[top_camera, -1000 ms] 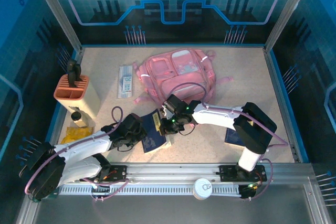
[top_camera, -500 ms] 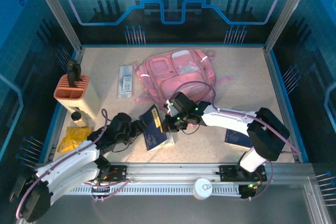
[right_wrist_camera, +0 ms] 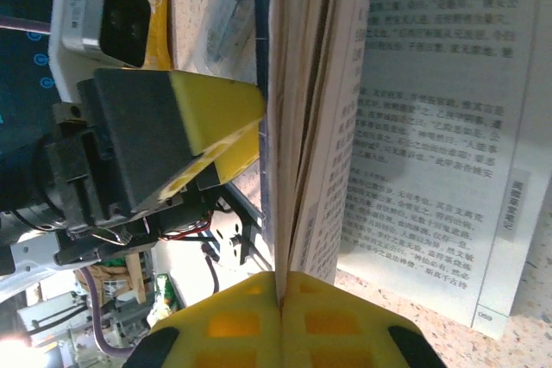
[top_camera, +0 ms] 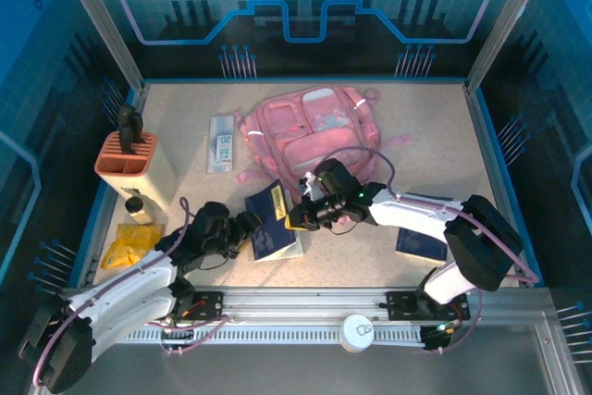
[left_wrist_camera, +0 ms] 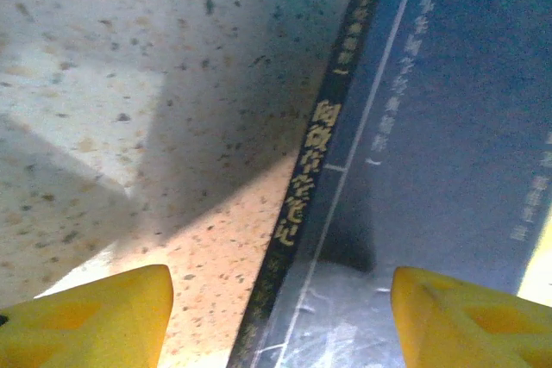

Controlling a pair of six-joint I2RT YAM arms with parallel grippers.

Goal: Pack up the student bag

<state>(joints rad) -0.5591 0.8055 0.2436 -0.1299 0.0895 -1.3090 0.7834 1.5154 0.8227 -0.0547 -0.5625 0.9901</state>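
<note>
The pink student bag (top_camera: pixel 310 129) lies flat at the back middle of the table. In front of it lies a dark blue book (top_camera: pixel 268 236) with gold characters down its spine (left_wrist_camera: pixel 304 187). My right gripper (top_camera: pixel 298 217) is shut on the book's cover and a few pages (right_wrist_camera: pixel 285 178), holding them on edge while printed pages (right_wrist_camera: pixel 431 127) fan out to the right. My left gripper (top_camera: pixel 248 225) is open just left of the book. Its yellow fingertips (left_wrist_camera: pixel 86 321) straddle the spine without touching it.
A salmon-orange pen holder box (top_camera: pixel 134 164) stands at the left, with a small bottle (top_camera: pixel 137 208) and a yellow packet (top_camera: pixel 129 242) in front of it. A white and blue pack (top_camera: pixel 220 145) lies left of the bag. A second blue book (top_camera: pixel 421 242) lies at the right.
My left gripper has opened and let go of the book's left edge. My right gripper, still shut on the book, has drawn it a little toward the bag.
</note>
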